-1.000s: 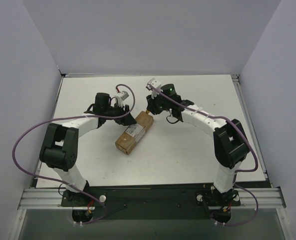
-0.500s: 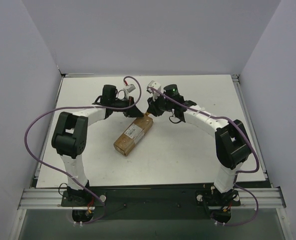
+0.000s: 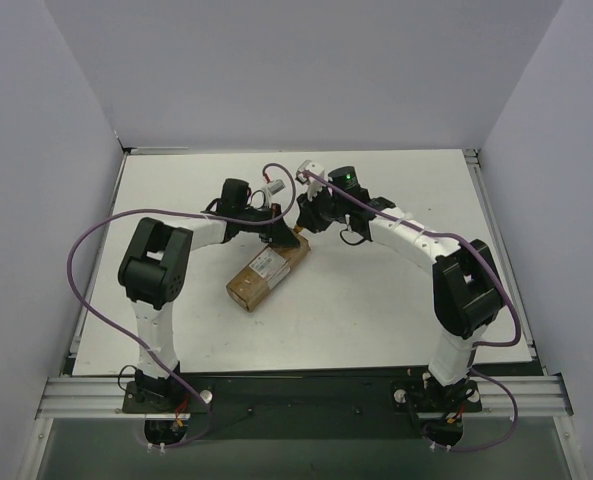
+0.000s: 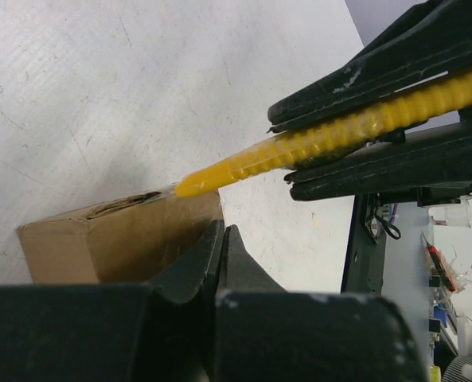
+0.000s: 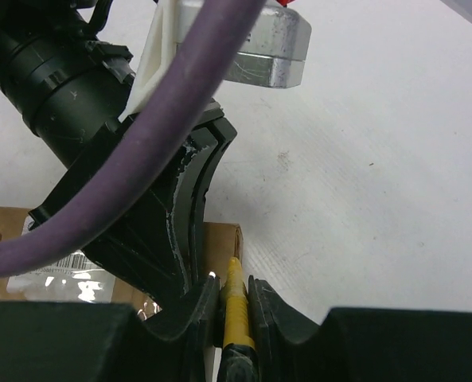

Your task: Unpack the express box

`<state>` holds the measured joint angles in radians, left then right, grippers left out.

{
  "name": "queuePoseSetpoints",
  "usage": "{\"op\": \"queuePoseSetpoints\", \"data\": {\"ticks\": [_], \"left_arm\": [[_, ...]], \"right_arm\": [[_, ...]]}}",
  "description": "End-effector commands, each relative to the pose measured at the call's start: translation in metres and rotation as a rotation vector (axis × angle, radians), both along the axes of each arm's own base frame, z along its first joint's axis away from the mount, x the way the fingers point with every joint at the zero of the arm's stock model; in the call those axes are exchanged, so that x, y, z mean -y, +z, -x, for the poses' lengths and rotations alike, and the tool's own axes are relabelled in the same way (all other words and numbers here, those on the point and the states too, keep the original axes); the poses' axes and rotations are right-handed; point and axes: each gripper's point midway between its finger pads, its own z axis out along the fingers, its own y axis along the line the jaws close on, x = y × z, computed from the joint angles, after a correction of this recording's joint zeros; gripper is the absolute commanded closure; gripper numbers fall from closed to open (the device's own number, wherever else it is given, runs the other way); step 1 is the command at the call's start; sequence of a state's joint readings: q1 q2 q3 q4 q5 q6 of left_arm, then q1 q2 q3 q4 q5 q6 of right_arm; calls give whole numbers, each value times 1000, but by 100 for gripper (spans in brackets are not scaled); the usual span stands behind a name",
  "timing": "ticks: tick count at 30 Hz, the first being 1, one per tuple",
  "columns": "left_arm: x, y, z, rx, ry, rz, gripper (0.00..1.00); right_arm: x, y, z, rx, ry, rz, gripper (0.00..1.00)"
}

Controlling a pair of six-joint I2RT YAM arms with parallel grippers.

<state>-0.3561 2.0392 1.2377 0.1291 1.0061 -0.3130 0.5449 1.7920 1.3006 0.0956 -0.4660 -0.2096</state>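
At express box (image 3: 264, 270): left gripper (image 4: 222, 232) closed, right gripper (image 5: 234, 282) pinching knife (image 4: 315, 143).

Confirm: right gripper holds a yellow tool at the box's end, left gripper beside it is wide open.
Wrong on the left gripper: it is shut, jaws together, in the left wrist view. The right gripper does hold the yellow tool at the box's end.

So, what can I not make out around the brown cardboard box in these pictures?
1. Top view: most of the yellow ridged knife is hidden under the right pincer.
2. Left wrist view: its own shut pincer hides most of the brown cardboard box; whether the knife has cut it, I cannot tell.
3. Right wrist view: the left pincer covers most of the box; the white label's print is blurred.
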Motion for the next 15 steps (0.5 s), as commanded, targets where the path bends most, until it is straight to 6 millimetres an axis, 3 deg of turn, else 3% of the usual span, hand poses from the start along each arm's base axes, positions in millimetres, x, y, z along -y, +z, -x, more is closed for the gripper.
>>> {"op": "queuePoseSetpoints", "data": {"ticks": [1,10,15], "left_arm": [[-20,-42,-28,-25,140,-119,100],[-26,-64,-42,-34,215,-179,100],[-17,-64,-43,-34,207,-163,100]], "right_arm": [[21,-27,34,-170,-55,99,100],[50,-39,64,-257,-181,193,100],[51,-37,67,-253,-257,202,100]]}}
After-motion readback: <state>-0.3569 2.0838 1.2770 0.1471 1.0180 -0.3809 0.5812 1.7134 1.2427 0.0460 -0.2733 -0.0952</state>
